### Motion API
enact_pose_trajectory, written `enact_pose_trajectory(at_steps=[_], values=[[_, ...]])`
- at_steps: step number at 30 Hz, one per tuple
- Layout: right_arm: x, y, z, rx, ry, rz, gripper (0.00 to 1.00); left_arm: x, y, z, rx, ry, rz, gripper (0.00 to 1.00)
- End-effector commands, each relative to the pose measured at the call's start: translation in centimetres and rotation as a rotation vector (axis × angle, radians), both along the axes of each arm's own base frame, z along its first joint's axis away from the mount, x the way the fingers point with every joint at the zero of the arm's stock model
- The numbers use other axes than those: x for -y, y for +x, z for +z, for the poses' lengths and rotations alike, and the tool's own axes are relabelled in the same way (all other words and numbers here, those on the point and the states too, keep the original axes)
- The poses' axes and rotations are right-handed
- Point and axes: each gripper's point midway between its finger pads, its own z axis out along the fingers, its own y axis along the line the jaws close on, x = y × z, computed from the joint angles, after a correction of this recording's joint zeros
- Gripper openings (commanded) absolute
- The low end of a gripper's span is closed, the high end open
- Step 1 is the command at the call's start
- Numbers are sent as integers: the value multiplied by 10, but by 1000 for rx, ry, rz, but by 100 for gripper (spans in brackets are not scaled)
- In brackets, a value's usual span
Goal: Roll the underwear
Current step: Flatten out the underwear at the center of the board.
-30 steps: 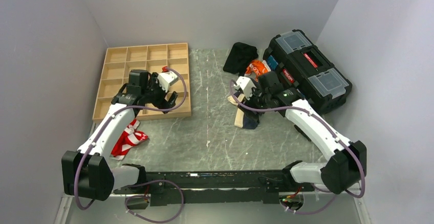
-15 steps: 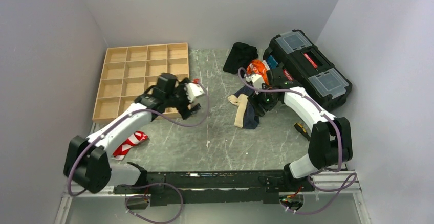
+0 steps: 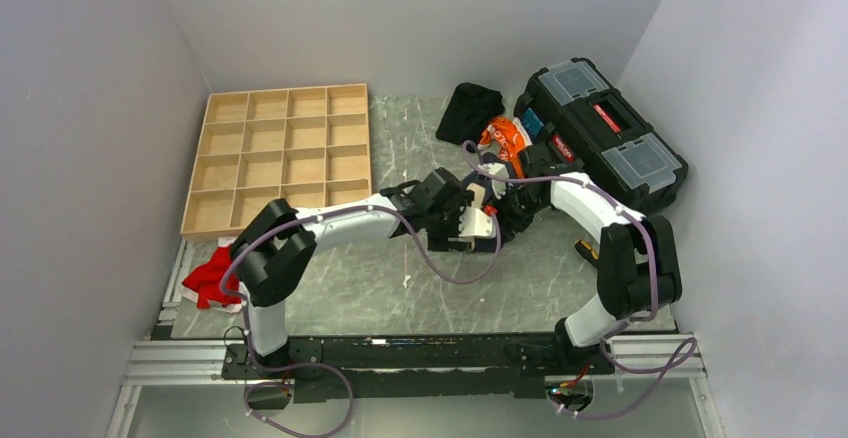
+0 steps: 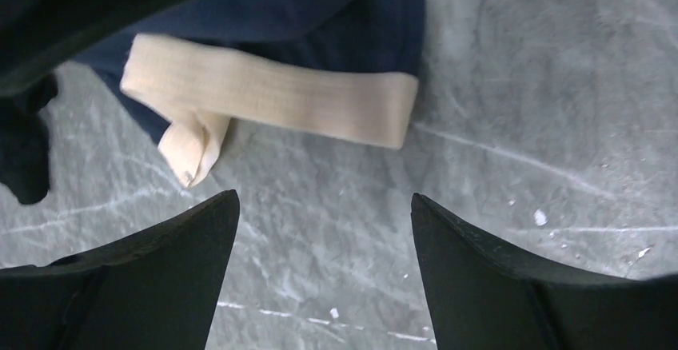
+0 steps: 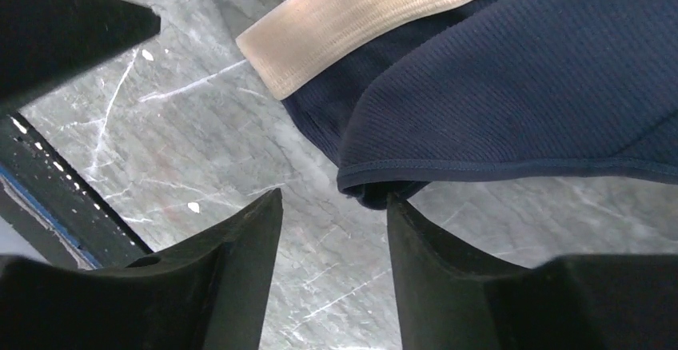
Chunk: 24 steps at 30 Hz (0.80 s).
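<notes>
Grey marbled table (image 3: 420,288), with the navy knit underwear (image 5: 520,86) crumpled right of centre, probably doubled over. The left gripper (image 4: 324,206) hovers, fingers spread, just short of the cream elastic waistband (image 4: 272,98). The right gripper (image 5: 334,202), fingers apart, straddles the hem. Pinch both edges and flatten first.

One navy underwear (image 5: 512,86) lies just beside the left gripper (image 4: 324,198) and right gripper (image 5: 336,198). Beyond the right gripper are one black toolbox (image 3: 600,133), one black cloth (image 3: 468,110) and one orange item (image 3: 500,136). Well left of the left gripper are one sixteen-compartment wooden tray (image 3: 288,89) and one red cloth (image 3: 210,276).
</notes>
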Motion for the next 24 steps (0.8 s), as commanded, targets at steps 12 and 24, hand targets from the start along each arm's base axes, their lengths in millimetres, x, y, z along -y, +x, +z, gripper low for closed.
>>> enact_pose_trajectory(at_steps=[12, 24], values=[[8, 18, -5, -193, 291, -56, 10, 41, -11, -12, 16, -44, -74, 85], [19, 17, 8, -283, 436, -98, 0, 57, -24, -31, -8, 37, -179, 76]])
